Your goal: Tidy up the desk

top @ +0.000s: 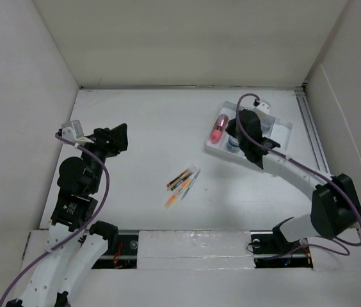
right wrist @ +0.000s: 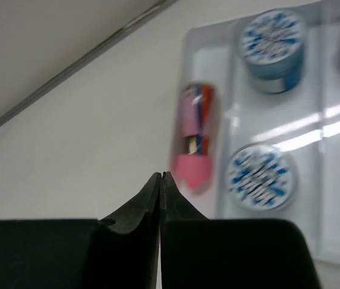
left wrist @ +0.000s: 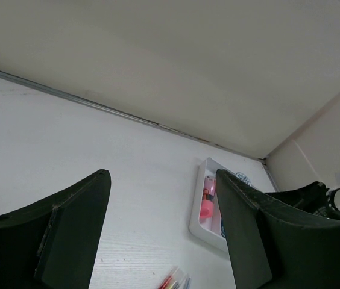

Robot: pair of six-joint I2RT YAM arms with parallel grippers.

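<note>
Judging by how things lie, we put the tidying well along but not finished. The table (top: 136, 134) is the wide white surface that fills the top view, with both arms bolted at its near edge. Toward its far right corner sits a small white tray (top: 281, 133). In the tray we see a pink tube (right wrist: 193, 135) lying along the left compartment, and two round pots with blue-and-white lids (right wrist: 260, 177) in the compartment beside it. Something else shows at the right edge of the right wrist view, but it is too blurred for us to name.

What seems left is a small bunch of coloured pens (top: 182, 182). They lie loose near the middle of the table, well apart from the tray and from both arms. We would expect them to go into the tray too, though we cannot tell which compartment is meant for them.

The right hand (right wrist: 160, 177) hangs over the tray near the pink tube, its fingers pressed flat together with nothing between them. The left hand (left wrist: 161, 174) is over the left side of the table, its fingers apart and empty, looking across toward the tray.
</note>
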